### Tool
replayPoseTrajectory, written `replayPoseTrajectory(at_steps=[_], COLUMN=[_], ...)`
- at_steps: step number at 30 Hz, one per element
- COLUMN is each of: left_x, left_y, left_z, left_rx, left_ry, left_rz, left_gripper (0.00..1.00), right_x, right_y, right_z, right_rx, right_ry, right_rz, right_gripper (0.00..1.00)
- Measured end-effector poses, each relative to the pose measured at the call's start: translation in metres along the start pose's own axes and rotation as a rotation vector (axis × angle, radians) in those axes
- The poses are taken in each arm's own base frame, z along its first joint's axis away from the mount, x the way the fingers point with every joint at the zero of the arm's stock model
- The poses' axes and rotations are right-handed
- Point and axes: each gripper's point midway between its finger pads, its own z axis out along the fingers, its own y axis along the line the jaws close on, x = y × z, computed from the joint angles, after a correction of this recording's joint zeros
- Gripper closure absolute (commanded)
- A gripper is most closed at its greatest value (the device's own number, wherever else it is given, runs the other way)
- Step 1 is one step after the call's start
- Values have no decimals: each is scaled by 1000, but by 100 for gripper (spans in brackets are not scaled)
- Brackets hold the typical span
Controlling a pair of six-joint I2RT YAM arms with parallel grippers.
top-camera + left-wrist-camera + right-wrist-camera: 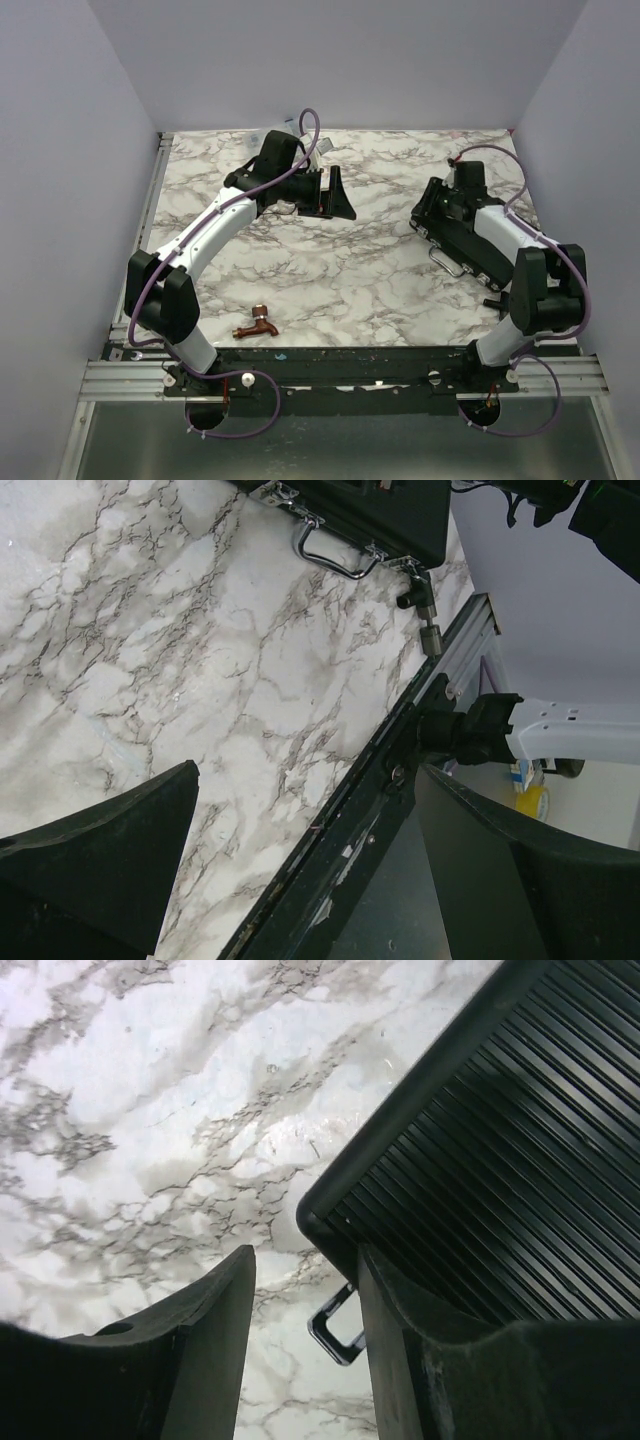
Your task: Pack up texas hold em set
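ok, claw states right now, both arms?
Left claw: open, empty.
Right claw: open, at the case corner, gripping nothing.

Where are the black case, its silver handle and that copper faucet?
black case (500,1160): right wrist view, on its ribbed outer face.
silver handle (323,564): left wrist view, middle of the bar.
copper faucet (258,326): top external view, on its body.

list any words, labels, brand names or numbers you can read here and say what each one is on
No text can be read in any view.
black case: plain ribbed lid, no print or logo showing.
copper faucet: no marking visible.
yellow and blue item, low at the right of the left wrist view: may carry a label, but it is too small and blurred to read.
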Motion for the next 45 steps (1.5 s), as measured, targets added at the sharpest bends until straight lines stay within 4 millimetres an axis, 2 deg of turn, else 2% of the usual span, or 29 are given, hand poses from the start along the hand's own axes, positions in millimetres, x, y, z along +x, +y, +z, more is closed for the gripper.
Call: replayPoseTrajectory(at_steps=[3, 6, 11, 18, 24, 31, 37, 45], left_x=[0, -1, -2, -2, -2, -2, -1, 0], left_y=[0, 0, 0, 1, 1, 1, 0, 0], left_z=[0, 0, 1, 2, 2, 3, 3, 3], left_rx=[0, 0, 0, -1, 0, 0, 2, 3], left_ry=[0, 0, -1, 3, 3, 4, 5, 7], left_rz=[1, 2, 2, -1, -1, 0, 1, 2], left_gripper=[11, 11, 11, 11, 11, 11, 11, 11], right_x=[1, 1, 0, 3, 7, 9, 17, 34], right_y=[4, 0, -6, -12, -19, -19, -16, -2], right_z=[6, 6, 6, 1, -6, -8, -11, -21], right_rx=[74, 121, 153, 165, 177, 195, 220, 208], right_ry=[-8, -18, -23, -65, -126, -171, -204, -204], right_rz=[-78, -107, -100, -60, -19, -25, -7, -32], right_gripper=[59, 75, 78, 99, 99, 99, 99, 100])
